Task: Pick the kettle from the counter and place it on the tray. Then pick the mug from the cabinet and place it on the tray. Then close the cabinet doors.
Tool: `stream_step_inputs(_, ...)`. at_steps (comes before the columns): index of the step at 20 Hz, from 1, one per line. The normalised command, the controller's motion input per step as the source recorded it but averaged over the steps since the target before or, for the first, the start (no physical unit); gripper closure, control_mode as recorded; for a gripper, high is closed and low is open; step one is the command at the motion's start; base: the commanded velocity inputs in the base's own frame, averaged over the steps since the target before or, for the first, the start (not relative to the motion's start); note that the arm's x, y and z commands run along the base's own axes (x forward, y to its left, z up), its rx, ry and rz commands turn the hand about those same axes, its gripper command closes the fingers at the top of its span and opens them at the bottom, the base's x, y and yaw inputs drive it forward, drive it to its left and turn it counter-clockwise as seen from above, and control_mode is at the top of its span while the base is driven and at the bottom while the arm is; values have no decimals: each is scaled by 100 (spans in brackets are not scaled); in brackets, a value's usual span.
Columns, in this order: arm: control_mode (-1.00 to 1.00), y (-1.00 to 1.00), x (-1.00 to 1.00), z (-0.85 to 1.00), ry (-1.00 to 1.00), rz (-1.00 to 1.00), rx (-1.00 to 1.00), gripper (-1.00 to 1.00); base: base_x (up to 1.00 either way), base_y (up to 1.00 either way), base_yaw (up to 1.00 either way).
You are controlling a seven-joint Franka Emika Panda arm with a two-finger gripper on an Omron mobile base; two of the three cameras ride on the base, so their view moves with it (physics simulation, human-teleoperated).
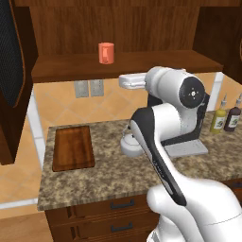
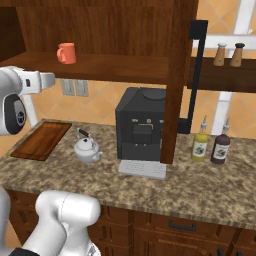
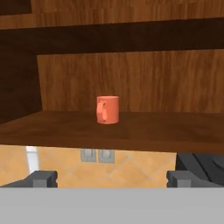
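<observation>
The cabinet (image 3: 131, 78) stands open, and the orange-red mug (image 3: 107, 110) sits alone on its shelf at the centre of the hand view. The jaws (image 3: 109, 178) are spread wide and hold nothing, low in that frame. Left of centre in the right base view, the kettle (image 2: 87, 147) stands on the bench (image 2: 150, 187) beside the bare tray (image 2: 42, 140).

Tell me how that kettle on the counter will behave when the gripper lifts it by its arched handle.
The kettle looks like rigid metal, so it should not flex. Its squat rounded body hangs below the thin arched handle, so it will probably swing or tilt if gripped off-centre. The smooth, glossy surface suggests the open gripper could slip on the body; the handle seems safer.
</observation>
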Motion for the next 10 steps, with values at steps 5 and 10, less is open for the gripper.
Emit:
stream_step_inputs(5, -100, 7, 17, 0, 0, -1, 0, -100, 0, 0, 0)
stream_step_inputs(10, -100, 46, 55, 0, 2, -15, -1, -100, 0, 0, 0)
